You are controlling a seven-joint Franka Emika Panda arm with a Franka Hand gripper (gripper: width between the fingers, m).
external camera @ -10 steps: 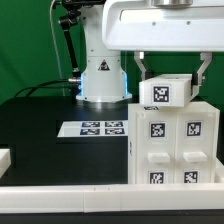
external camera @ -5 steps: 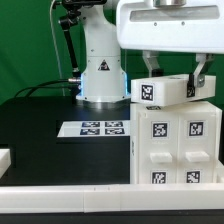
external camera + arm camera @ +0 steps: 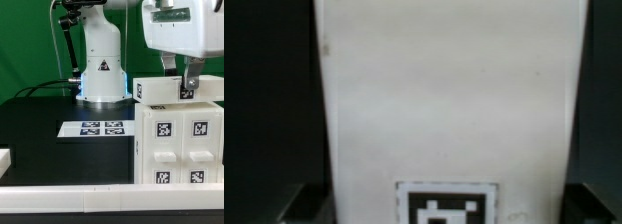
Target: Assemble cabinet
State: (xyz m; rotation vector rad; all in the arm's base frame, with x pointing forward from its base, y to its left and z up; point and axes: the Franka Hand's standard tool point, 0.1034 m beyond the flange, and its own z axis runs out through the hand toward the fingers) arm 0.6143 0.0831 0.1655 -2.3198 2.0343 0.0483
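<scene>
Atop the cabinet point(image 3: 178, 140), level along its upper edge, sits the white top panel point(image 3: 150, 90), my gripper point(image 3: 186, 78) clenched across its width from directly above, which I judge lets me turn it square while it seats.

White arm point(image 3: 100, 40), blue-lit base ring point(image 3: 100, 73), black cables point(image 3: 67, 40), dark-fingered tool point(image 3: 180, 78)

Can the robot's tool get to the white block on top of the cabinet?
Most likely yes: the tool is right down on the top block of the cabinet, a finger on each side, seemingly gripping it. Nothing stands between them.
</scene>
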